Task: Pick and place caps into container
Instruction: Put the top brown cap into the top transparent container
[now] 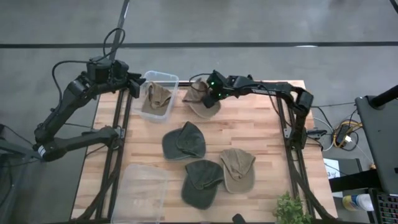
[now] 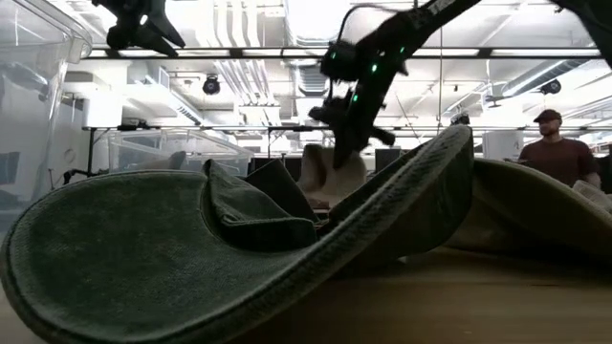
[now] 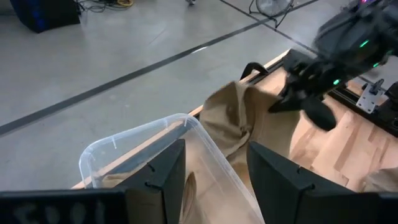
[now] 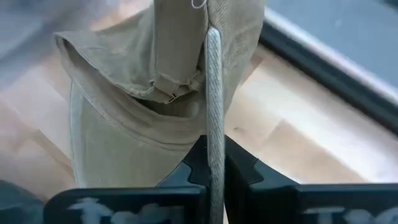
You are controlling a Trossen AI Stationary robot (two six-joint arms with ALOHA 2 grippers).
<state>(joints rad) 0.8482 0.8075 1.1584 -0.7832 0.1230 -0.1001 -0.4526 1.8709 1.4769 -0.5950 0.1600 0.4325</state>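
Two grippers are seen along the tabletop's far edge: the left gripper [image 1: 132,85] is held open beside the clear container [image 1: 163,79], where one tan cap [image 1: 155,98] lies; the right gripper [image 1: 208,93] is clamped on another tan cap [image 1: 200,99] just beside it.

Bare wood along table [image 1: 267,134] right side; three caps [image 1: 184,140] crowd centre; lidless container [image 1: 163,79] open above.

Both arms are matte black, built from jointed tubular links with boxy joint housings. Black cables loop from the left arm [image 1: 68,106] near its wrist. The right arm [image 1: 273,90] shows lit green indicator lights beside its wrist. Each gripper carries two flat, angular black fingers [image 3: 163,171].
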